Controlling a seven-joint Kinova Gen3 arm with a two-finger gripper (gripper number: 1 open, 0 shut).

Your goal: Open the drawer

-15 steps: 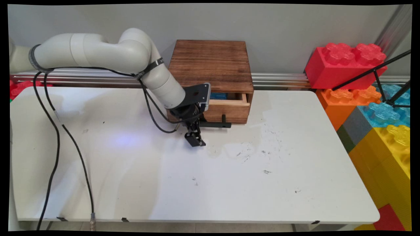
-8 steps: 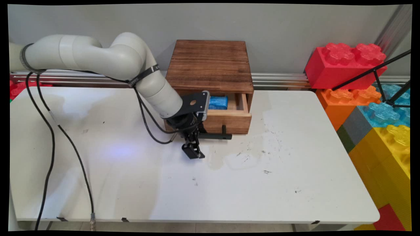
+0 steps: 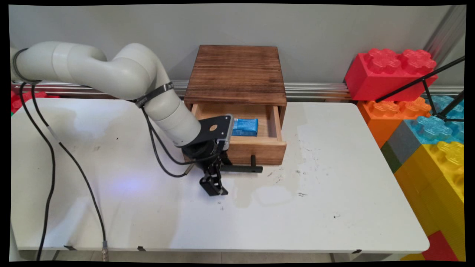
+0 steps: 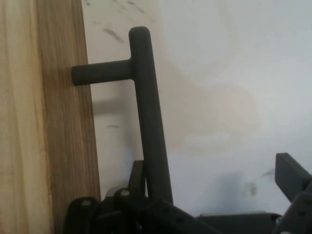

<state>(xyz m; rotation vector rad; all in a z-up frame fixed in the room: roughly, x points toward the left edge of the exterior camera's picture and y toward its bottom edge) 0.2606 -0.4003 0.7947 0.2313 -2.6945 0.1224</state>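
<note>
A black two-finger gripper [image 3: 217, 178] on a white robot arm sits low at the front of a dark wooden box [image 3: 235, 70] w/ one drawer, at the back of a white table [image 3: 297, 222]. The pale wood drawer [image 3: 256, 148] stands pulled well out, showing a blue wrapped packet [image 3: 245, 127] inside, near its middle. The pincer is wide: the black T-bar handle [image 3: 241, 169] runs between the fingers and lies against one of them (hand view), the other finger [image 4: 292, 178] well apart, not clamping. Judgement: w/ the bar only hooked, any pull is best kept straight along the drawer's travel and level, so the bar doesn't slip off the fingertip. Big red, orange, blue and yellow toy bricks [image 3: 389, 74] are stacked at right.
</note>
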